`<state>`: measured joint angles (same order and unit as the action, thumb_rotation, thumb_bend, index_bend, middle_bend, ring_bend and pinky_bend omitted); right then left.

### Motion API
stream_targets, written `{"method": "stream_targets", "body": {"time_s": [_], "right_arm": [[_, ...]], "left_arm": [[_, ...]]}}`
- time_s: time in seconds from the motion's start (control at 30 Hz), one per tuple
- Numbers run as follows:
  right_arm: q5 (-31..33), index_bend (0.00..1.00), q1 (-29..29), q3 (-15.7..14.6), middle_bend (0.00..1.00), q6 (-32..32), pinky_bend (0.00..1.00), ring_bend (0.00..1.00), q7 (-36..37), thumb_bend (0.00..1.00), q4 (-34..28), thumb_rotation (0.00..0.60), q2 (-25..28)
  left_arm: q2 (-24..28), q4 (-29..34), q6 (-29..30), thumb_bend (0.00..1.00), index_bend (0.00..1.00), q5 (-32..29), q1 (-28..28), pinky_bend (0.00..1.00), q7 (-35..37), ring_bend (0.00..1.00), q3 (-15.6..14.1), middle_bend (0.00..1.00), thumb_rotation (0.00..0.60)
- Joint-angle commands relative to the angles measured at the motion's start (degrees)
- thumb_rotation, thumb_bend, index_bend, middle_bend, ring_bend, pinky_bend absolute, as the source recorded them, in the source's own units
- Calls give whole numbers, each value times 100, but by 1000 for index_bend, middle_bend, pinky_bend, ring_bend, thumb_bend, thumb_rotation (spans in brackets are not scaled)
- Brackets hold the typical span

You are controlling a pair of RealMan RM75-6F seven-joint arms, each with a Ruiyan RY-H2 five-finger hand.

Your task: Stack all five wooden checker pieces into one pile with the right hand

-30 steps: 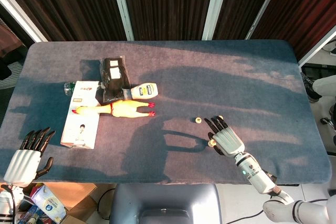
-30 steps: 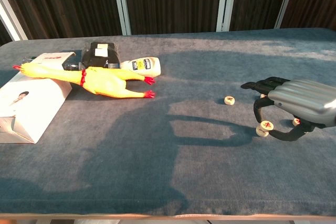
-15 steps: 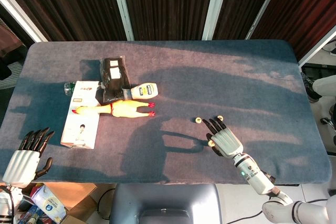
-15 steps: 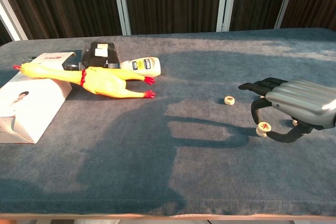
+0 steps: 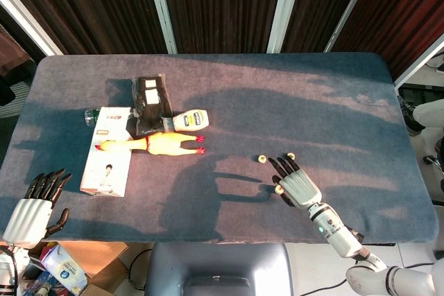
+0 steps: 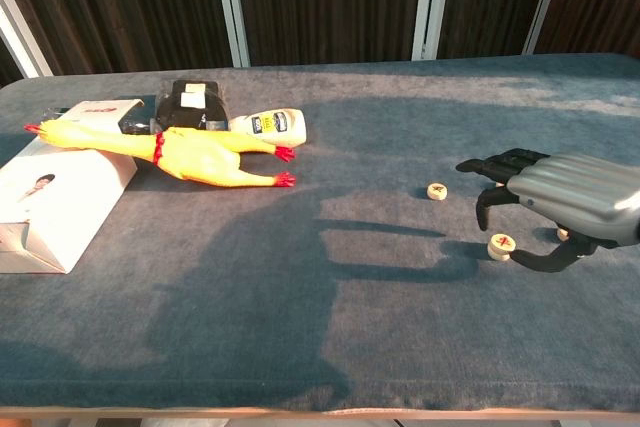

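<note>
Small round wooden checker pieces lie on the blue-grey table near my right hand. One piece [image 6: 436, 190] [image 5: 262, 159] sits apart to the left of the fingers. A red-marked piece [image 6: 501, 244] [image 5: 279, 189] lies on another piece between the thumb and the fingers, not lifted. Another piece [image 5: 291, 155] shows just beyond the fingertips. A further piece [image 6: 563, 234] peeks out under the palm. My right hand [image 6: 560, 202] [image 5: 297, 181] hovers low over them, fingers spread, holding nothing. My left hand [image 5: 31, 209] hangs off the table's near left corner, fingers apart and empty.
A yellow rubber chicken [image 6: 195, 155], a white bottle [image 6: 272, 124], a black pouch [image 6: 195, 102] and a white box [image 6: 55, 192] lie on the left half of the table. The table's near edge [image 6: 320, 409] runs close below the right hand.
My right hand has stayed in place over the pieces. The red-marked piece by the thumb has barely moved. The left hand has not moved.
</note>
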<state>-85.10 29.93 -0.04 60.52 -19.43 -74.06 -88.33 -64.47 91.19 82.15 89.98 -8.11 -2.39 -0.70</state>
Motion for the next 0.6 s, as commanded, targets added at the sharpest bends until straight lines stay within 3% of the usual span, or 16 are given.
{"method": "stream_targets", "body": {"time_s": [0.03,0.23,0.6], "right_arm": [[-29,486,-47,-2,33,96,0,0,23,485,-39,600,70],[23,477,-188,9,34,257,0,0,190,484,27,600,276],[312,491,-257,2,34,-117,0,0,615,485,882,600,143]], "left_arm": [[3,5,13,478,0,4,6,0,2,0,0,0,600],[13,4,24,478,0,11,15,0,24,0,-4,0,600],[-7,9,-3,478,0,8,7,0,-27,0,-8,0,600]]}}
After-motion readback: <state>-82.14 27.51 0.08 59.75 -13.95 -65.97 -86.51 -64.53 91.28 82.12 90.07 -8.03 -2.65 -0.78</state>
